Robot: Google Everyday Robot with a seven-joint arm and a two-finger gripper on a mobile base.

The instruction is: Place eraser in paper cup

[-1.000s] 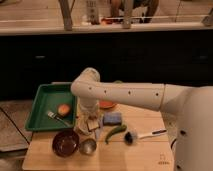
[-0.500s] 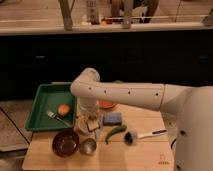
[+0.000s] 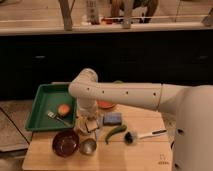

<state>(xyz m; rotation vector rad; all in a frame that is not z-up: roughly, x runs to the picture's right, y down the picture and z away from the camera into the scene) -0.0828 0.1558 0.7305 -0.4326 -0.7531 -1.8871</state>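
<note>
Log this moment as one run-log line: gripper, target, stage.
gripper: low over table's left-centre, beside green tray | eraser: cannot tell | paper cup: not identifiable | nearby: brown bowl, metal cup | stage: placement not confirmed

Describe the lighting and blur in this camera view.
Camera view: warm, dim light, the whole frame soft; the dark cabinet front swallows detail; the white arm reads brightest; the gripper sits low over the wooden table, its outline blurred.
</note>
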